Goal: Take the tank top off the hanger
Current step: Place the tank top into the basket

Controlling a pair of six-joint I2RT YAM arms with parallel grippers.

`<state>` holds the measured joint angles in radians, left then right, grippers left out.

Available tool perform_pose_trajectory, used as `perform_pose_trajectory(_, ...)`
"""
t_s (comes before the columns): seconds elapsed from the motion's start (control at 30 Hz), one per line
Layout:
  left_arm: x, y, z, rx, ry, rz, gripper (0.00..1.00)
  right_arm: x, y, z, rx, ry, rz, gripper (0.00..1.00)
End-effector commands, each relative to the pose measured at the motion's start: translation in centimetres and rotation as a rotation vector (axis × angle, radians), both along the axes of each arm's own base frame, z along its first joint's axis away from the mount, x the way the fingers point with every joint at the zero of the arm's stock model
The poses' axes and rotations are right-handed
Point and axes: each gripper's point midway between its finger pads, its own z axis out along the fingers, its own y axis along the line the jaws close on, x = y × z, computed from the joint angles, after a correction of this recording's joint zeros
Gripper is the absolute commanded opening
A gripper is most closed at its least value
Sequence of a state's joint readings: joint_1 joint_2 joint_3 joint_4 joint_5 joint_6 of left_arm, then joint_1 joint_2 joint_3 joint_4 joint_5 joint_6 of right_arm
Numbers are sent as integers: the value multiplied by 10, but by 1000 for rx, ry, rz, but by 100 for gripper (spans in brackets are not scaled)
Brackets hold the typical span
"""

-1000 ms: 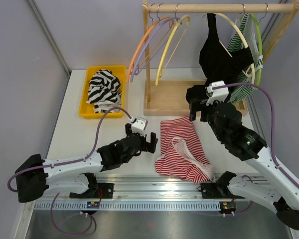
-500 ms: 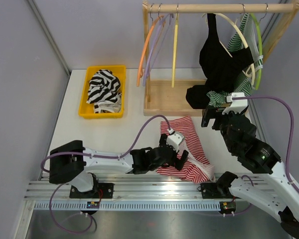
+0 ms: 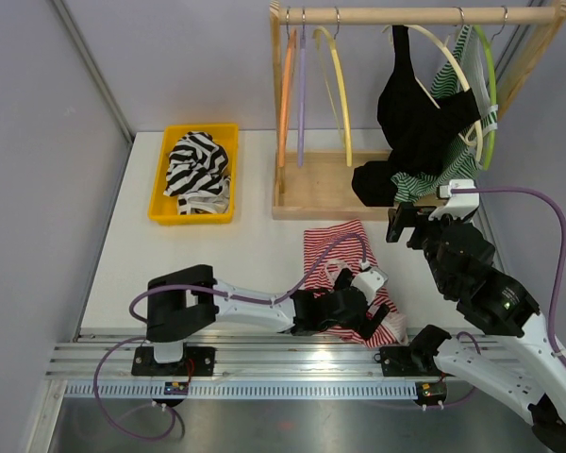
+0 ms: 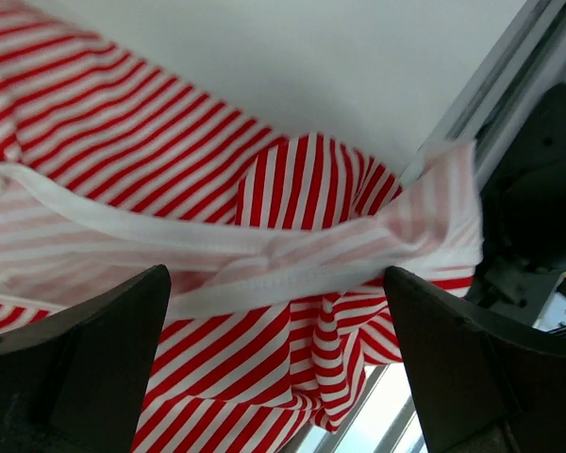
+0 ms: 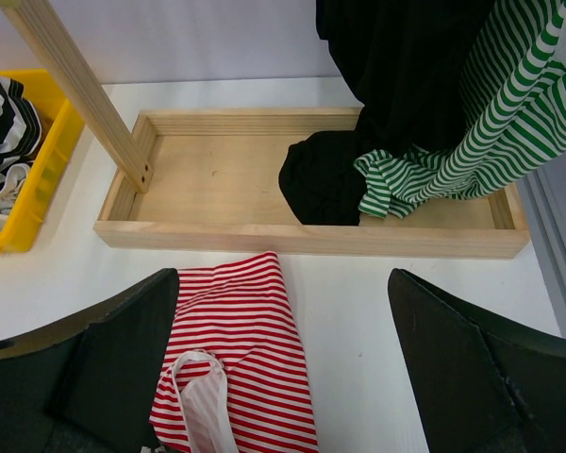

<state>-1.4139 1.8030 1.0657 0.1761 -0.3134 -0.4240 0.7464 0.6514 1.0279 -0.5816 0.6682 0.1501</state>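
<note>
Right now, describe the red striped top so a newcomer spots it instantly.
Find the wooden clothes rack at the far side of the table. In front of the rack's base lies a crumpled tank top. It alone is red-and-white striped, and alone lies on the table itself.

white table (image 3: 170, 260) — 3 items | yellow bin (image 3: 193, 218) | wooden rack base (image 3: 321, 189) | red-striped tank top (image 5: 255, 349)

Wooden clothes rack (image 3: 276, 113): one.

Curved plastic hangers on its rail: five.
- orange hanger (image 3: 285, 94)
- purple hanger (image 3: 301, 94)
- yellow hanger (image 3: 341, 94)
- cream hanger (image 3: 450, 52)
- green hanger (image 3: 491, 85)

Garments: four.
- red-and-white striped tank top (image 3: 335, 245)
- black top (image 3: 410, 113)
- green-and-white striped top (image 3: 424, 182)
- black-and-white zebra-print garment (image 3: 196, 160); possibly more under it, can't tell

Yellow plastic bin (image 3: 193, 219): one.
</note>
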Motion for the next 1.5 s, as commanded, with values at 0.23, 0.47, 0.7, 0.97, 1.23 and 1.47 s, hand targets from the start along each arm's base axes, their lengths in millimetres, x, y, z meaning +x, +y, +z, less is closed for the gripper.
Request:
perform_pose_trajectory(0.23,2,26,-68,254,76,107,99,-2,-3,6,32,-19,-15,99)
perform_pose_trajectory(0.47,3,33,-87,292,84,128,73,-6,-8,9,39,-28,-21,99)
perform_pose_trajectory(0.7,14,50,-97,305,100,177,0,-8,-10,9,47,-35,-26,99)
perform_pose_trajectory(0.97,39,100,-52,247,-24,353,0,-8,-11,8,52,-36,-31,100)
perform_pose_trajectory(1.23,75,166,27,81,-106,535,0,-9,-11,6,59,-41,-29,100)
perform_pose_trajectory(1.47,139,239,78,6,-167,748,0,-9,-12,7,61,-44,-31,99)
